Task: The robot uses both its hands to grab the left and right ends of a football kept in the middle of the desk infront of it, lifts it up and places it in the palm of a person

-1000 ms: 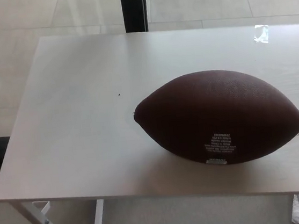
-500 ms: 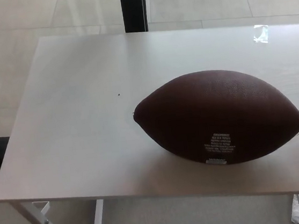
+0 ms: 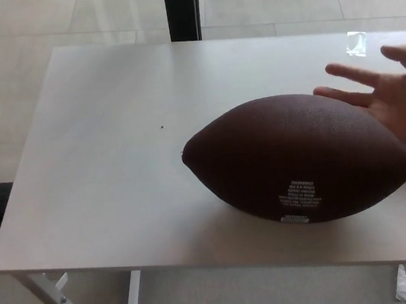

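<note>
Pale white rectangular desk (image 3: 102, 171); dark brown oval leather football (image 3: 299, 157) lies on it right of centre, white print facing camera. Person's open hand (image 3: 395, 97), fingers spread, just behind ball's right end. Neither robot hand visible.

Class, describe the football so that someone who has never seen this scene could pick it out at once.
Start at the pale desk filling most of the head view. Right of its middle lies the football, lengthwise across the desk. It is dark brown with small white print low on its side, and a person's hand reaches in behind its right end.
</note>
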